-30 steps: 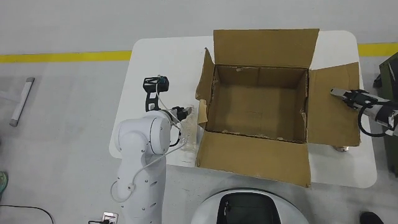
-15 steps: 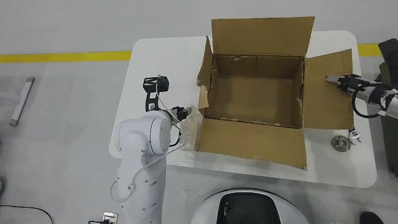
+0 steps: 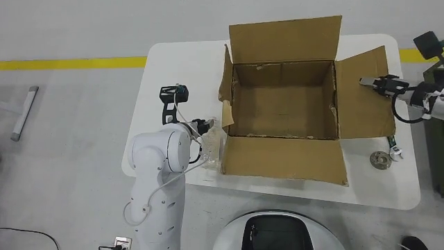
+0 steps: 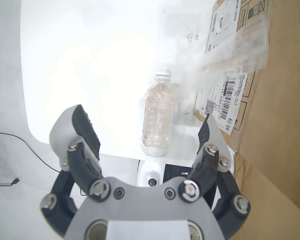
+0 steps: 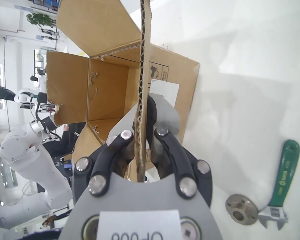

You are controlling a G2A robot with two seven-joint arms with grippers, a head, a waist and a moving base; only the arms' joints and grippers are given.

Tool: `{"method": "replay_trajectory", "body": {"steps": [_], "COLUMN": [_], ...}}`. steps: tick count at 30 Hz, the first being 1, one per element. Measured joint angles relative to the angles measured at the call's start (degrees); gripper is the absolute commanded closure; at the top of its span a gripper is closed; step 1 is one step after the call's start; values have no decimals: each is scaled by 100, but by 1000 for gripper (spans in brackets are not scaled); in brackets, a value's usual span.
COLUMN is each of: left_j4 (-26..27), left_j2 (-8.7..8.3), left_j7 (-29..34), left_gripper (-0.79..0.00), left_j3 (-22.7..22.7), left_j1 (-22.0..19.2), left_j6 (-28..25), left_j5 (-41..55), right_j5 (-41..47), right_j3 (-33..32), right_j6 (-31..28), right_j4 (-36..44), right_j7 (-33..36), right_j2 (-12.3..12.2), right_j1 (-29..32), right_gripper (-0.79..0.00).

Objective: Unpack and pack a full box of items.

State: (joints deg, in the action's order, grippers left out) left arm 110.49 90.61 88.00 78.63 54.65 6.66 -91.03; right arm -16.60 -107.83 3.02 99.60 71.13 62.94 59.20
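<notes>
Side flap of brown cardboard box rose toward upright, right end effector clamped on it; box was empty, unpacking apparently done.

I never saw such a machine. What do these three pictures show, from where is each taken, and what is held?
This is a robot with two arms, each ending in a gripper. One picture looks down from above; the other two come from wrist cameras. On the white table stands an open, empty cardboard box. The right gripper is shut on the box's side flap. The left gripper is open and empty, with a clear plastic bottle before it, beside the box. A green wrench and a metal ring lie nearby.
</notes>
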Motion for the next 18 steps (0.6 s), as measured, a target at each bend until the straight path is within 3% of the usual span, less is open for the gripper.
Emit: {"method": "replay_trajectory", "body": {"steps": [4, 7, 11, 18], "left_j4": [-12, -81, -61, -105], "left_j2": [-1, -30, -79, -143], "left_j7": [-21, -308, -584, -284], "left_gripper": [-785, -785, -785, -785], "left_j3": [1, 3, -78, -118], "left_j1": [20, 257, 554, 905], "left_j6": [-10, -214, -747, -1618], "left_j5": [2, -69, -200, 263], "right_j5": [-196, -102, -40, 25], "right_j3": [-156, -398, -687, -788], "right_j6": [-193, -367, -489, -347], "right_j4": [220, 477, 970, 1341], "right_j7": [-309, -923, -1587, -1786], "right_j2": [-59, -66, -71, -104], "right_j1": [92, 264, 679, 1087], "right_gripper": [-785, -785, -785, -785]}}
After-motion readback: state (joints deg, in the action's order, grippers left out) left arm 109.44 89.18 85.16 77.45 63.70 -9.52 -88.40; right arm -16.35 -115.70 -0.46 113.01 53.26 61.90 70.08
